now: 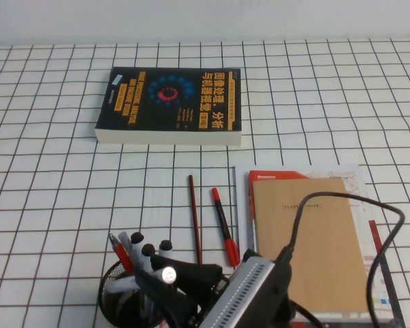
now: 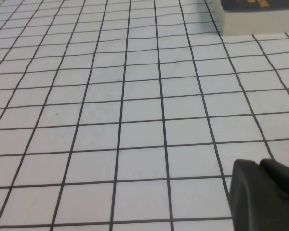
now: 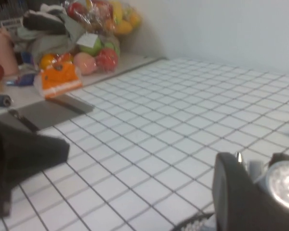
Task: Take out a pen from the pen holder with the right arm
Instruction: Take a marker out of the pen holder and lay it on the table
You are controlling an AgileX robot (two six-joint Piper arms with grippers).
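A black mesh pen holder (image 1: 115,295) stands at the near edge of the table with several pens upright in it. My right gripper (image 1: 167,279) reaches into it from the right. Its black fingers are shut on a pen (image 1: 168,275) near that pen's top end. In the right wrist view the pen's shiny end (image 3: 285,185) sits between the dark fingers (image 3: 233,197), above the holder's rim (image 3: 192,224). My left gripper (image 2: 266,190) hangs low over bare checked cloth, its two fingers pressed together with nothing in them.
A red pen (image 1: 225,227) and a dark pencil (image 1: 195,219) lie on the cloth just beyond the holder. A brown notebook (image 1: 307,246) on papers lies to the right. A black book (image 1: 171,104) lies farther back. A cable (image 1: 355,205) arcs over the notebook.
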